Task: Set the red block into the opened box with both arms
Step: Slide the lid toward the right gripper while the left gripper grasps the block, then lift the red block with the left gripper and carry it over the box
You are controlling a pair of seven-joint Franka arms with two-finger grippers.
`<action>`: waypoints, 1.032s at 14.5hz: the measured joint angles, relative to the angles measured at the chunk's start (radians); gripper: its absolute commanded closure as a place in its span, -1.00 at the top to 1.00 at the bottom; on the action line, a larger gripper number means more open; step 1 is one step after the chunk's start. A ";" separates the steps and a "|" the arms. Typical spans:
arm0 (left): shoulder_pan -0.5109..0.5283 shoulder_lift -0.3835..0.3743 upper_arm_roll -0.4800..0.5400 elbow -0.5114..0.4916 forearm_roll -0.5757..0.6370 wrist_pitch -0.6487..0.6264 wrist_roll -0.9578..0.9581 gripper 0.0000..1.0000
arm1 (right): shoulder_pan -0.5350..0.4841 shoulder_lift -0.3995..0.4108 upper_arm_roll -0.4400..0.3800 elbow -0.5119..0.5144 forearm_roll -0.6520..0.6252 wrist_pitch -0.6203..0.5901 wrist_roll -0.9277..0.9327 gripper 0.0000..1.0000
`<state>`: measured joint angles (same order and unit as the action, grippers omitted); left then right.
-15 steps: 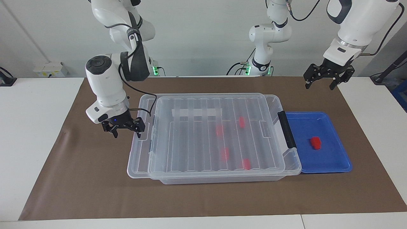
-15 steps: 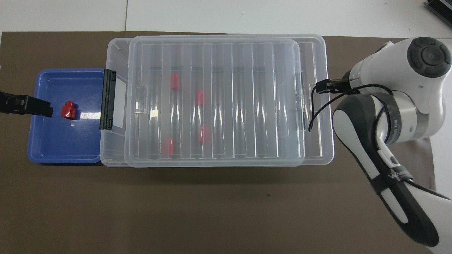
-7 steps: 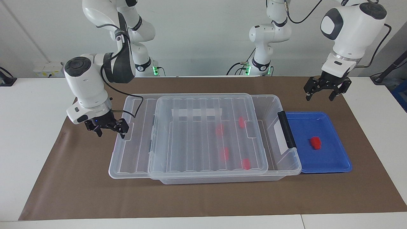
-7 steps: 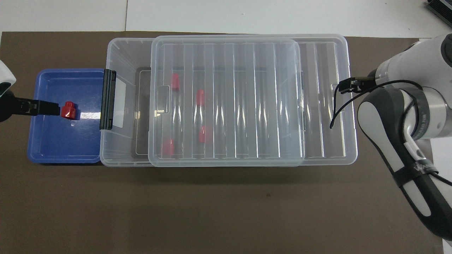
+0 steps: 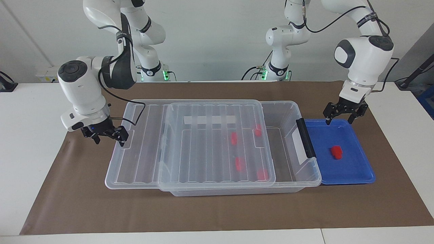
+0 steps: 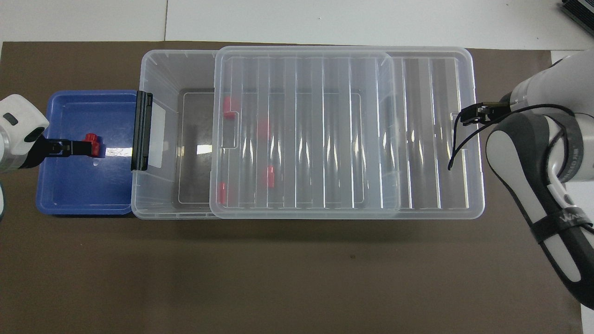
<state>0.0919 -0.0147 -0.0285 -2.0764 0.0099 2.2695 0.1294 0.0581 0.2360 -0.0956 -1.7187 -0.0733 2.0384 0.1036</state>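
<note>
Facing view shows the lid [image 5: 190, 142] slid partway off the box [image 5: 288, 135] toward the right arm's end, uncovering only a strip of the box interior beside the black handle [image 5: 306, 138]. Risk one: the lid overhangs the box end and could tip or drop off if drawn further, because little of it would rest on the rim. Risk two: the uncovered strip is narrow, so a block released off-centre could land on the lid or the handle. Risk three: the red block [image 5: 336, 152] lies loose in the blue tray [image 5: 352, 176], and a descent that is off-line could nudge it aside or tip it. The right gripper [image 5: 107, 133] stands with its jaws spread wide at the lid's outer end; one fingertip appears to hook the lid edge, with nothing clamped between the jaws. The left gripper [image 5: 344, 112] hangs high over the tray, jaws spread wide and empty; the block lies below them, untouched. Four more red blocks [image 5: 240, 163] lie inside the box under the lid.
</note>
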 measured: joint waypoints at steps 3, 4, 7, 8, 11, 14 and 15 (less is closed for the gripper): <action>0.038 0.060 0.001 -0.023 0.000 0.098 0.050 1.00 | -0.032 -0.002 -0.002 0.002 -0.013 -0.004 -0.021 1.00; 0.043 0.072 0.001 -0.030 0.000 0.117 0.053 1.00 | -0.039 -0.002 -0.002 0.002 -0.016 -0.006 -0.022 1.00; 0.045 0.099 0.001 -0.052 0.000 0.168 0.055 1.00 | -0.054 -0.003 -0.002 0.002 -0.030 -0.008 -0.031 1.00; 0.046 0.116 0.001 -0.059 0.000 0.194 0.055 1.00 | -0.057 -0.003 -0.003 0.003 -0.034 -0.009 -0.034 1.00; 0.053 0.197 0.001 -0.067 0.000 0.294 0.055 1.00 | -0.058 -0.003 -0.003 0.003 -0.036 -0.011 -0.035 1.00; 0.067 0.271 0.001 -0.067 0.000 0.376 0.057 1.00 | -0.057 -0.007 -0.001 0.005 -0.036 -0.011 -0.035 1.00; 0.068 0.285 0.001 -0.066 0.000 0.392 0.057 1.00 | -0.055 -0.013 0.001 0.009 -0.035 -0.012 -0.035 1.00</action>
<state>0.1598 0.2707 -0.0271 -2.1428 0.0099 2.6618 0.1865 0.0027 0.2233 -0.0947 -1.7095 -0.1083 2.0264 0.0683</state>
